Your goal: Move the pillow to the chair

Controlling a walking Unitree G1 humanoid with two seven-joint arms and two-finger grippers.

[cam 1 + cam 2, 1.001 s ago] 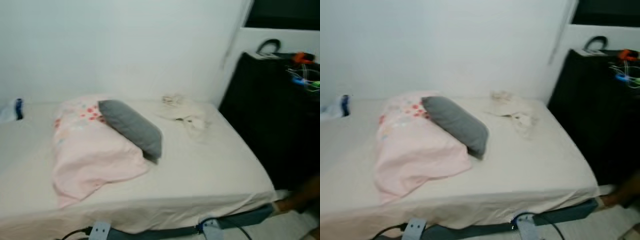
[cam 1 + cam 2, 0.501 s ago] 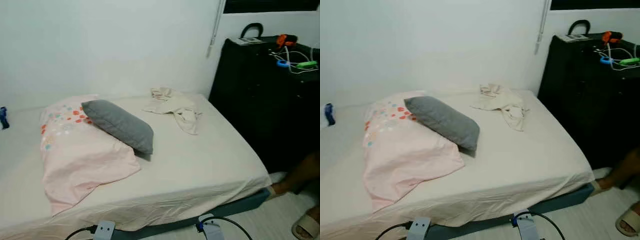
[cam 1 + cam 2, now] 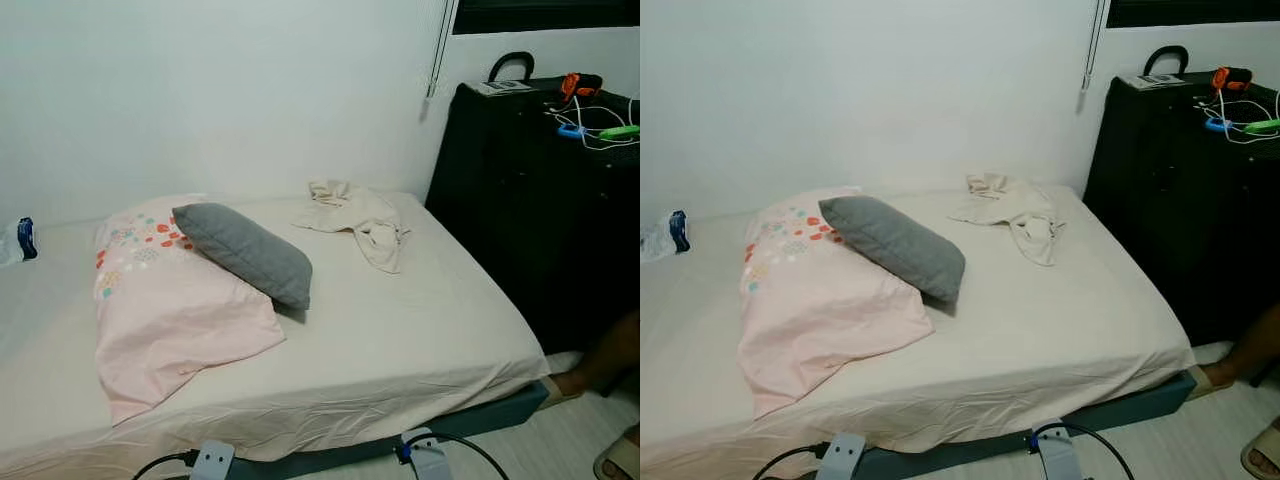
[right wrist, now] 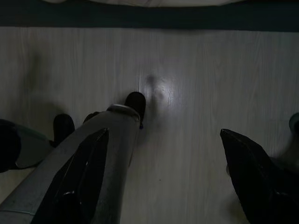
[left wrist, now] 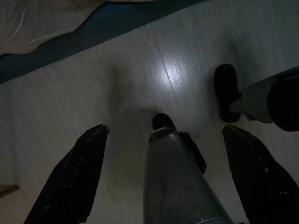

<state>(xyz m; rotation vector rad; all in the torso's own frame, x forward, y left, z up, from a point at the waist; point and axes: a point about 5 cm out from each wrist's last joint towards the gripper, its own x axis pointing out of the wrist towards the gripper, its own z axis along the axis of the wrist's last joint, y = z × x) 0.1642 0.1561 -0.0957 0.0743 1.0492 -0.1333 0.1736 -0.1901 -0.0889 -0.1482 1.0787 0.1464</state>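
Observation:
A grey pillow (image 3: pixel 245 253) lies on the bed (image 3: pixel 400 330), its far end propped on a larger pink pillow (image 3: pixel 170 300) with coloured dots. Both sit on the bed's left half, beyond the near edge. My left gripper (image 5: pixel 164 129) hangs low over the pale floor beside my own leg, open, with nothing between its fingers. My right gripper (image 4: pixel 163 134) hangs the same way on the other side, open and holding nothing. The bed's dark base runs along the floor ahead of both.
A crumpled beige cloth (image 3: pixel 355 215) lies at the bed's far right. A tall black cabinet (image 3: pixel 530 200) with cables on top stands right of the bed. A person's foot (image 3: pixel 590 370) and a sandal (image 3: pixel 620 460) are on the floor at the right. A small plastic packet lies far left.
The camera has swung and steadied: the picture was blurred a second ago and is sharp now. The pillows, cloth and cabinet have not moved on their own.

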